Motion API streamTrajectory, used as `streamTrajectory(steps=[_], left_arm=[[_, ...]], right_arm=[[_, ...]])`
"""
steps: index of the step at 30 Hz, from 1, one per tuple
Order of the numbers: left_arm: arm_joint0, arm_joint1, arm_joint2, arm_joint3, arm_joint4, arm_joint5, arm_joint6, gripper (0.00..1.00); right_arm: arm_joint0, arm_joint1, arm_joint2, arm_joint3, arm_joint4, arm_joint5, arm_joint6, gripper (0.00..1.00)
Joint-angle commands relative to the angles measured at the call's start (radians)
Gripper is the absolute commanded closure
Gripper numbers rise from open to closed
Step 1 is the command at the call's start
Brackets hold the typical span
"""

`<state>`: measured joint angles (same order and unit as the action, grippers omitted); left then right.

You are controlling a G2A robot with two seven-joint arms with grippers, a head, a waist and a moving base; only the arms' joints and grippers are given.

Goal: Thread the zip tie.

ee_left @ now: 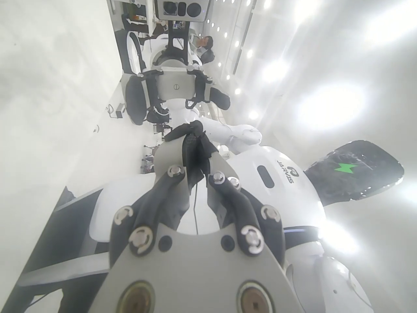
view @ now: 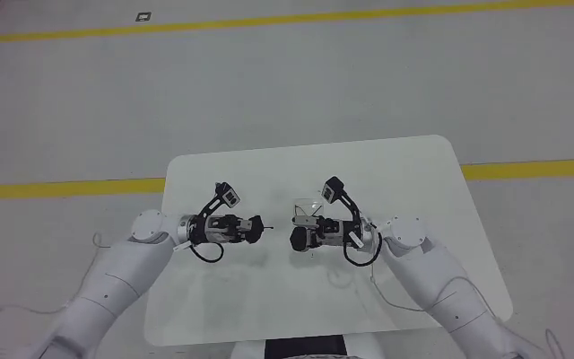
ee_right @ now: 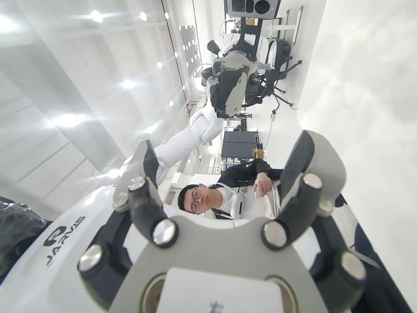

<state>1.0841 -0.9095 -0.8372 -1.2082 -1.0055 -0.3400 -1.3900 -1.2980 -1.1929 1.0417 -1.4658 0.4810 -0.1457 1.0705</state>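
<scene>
Over the middle of the white table (view: pixel 404 170) my two grippers face each other a short gap apart. My left gripper (view: pixel 258 229) is shut; in the left wrist view its fingertips (ee_left: pixel 192 131) press together on a thin black zip tie (ee_left: pixel 196 203), whose strand runs back between the fingers toward the wrist. A short dark tip pokes out toward the other arm. My right gripper (view: pixel 299 238) is open, and in the right wrist view (ee_right: pixel 224 151) its fingers stand wide apart with nothing between them. Beyond them the left gripper (ee_right: pixel 228 92) shows farther off.
The table has rounded corners, with bare surface on all sides of the arms. Something pale sits just behind the right gripper; I cannot tell what it is. Yellow lines (view: pixel 81 188) cross the grey floor beyond the table.
</scene>
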Motion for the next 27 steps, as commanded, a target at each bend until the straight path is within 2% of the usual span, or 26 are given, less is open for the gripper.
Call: streamTrajectory(steps=[1, 7, 9, 10, 12, 15, 17, 21, 27], left_arm=[[0.0, 0.0, 0.0, 0.0, 0.0, 0.0, 0.0, 1.0], [0.0, 0.0, 0.0, 0.0, 0.0, 0.0, 0.0, 1.0], [0.0, 0.0, 0.0, 0.0, 0.0, 0.0, 0.0, 1.0], [0.0, 0.0, 0.0, 0.0, 0.0, 0.0, 0.0, 1.0], [0.0, 0.0, 0.0, 0.0, 0.0, 0.0, 0.0, 1.0], [0.0, 0.0, 0.0, 0.0, 0.0, 0.0, 0.0, 1.0], [0.0, 0.0, 0.0, 0.0, 0.0, 0.0, 0.0, 1.0], [0.0, 0.0, 0.0, 0.0, 0.0, 0.0, 0.0, 1.0], [0.0, 0.0, 0.0, 0.0, 0.0, 0.0, 0.0, 1.0]], right_arm=[[-0.005, -0.001, -0.003, -0.003, 0.001, 0.01, -0.022, 0.0], [0.001, -0.006, -0.026, 0.001, 0.019, 0.024, -0.05, 0.0], [0.007, -0.009, -0.034, 0.01, 0.023, 0.024, -0.056, 0.41], [0.009, -0.01, -0.038, 0.013, 0.021, 0.023, -0.06, 0.53], [0.011, -0.011, -0.045, 0.017, 0.024, 0.018, -0.06, 0.69], [0.014, -0.013, -0.053, 0.026, 0.028, 0.013, -0.06, 0.8], [0.017, -0.014, -0.058, 0.031, 0.031, 0.01, -0.061, 0.85], [0.023, -0.018, -0.068, 0.037, 0.038, 0.008, -0.071, 0.89], [0.033, -0.025, -0.086, 0.045, 0.059, 0.013, -0.099, 0.85]])
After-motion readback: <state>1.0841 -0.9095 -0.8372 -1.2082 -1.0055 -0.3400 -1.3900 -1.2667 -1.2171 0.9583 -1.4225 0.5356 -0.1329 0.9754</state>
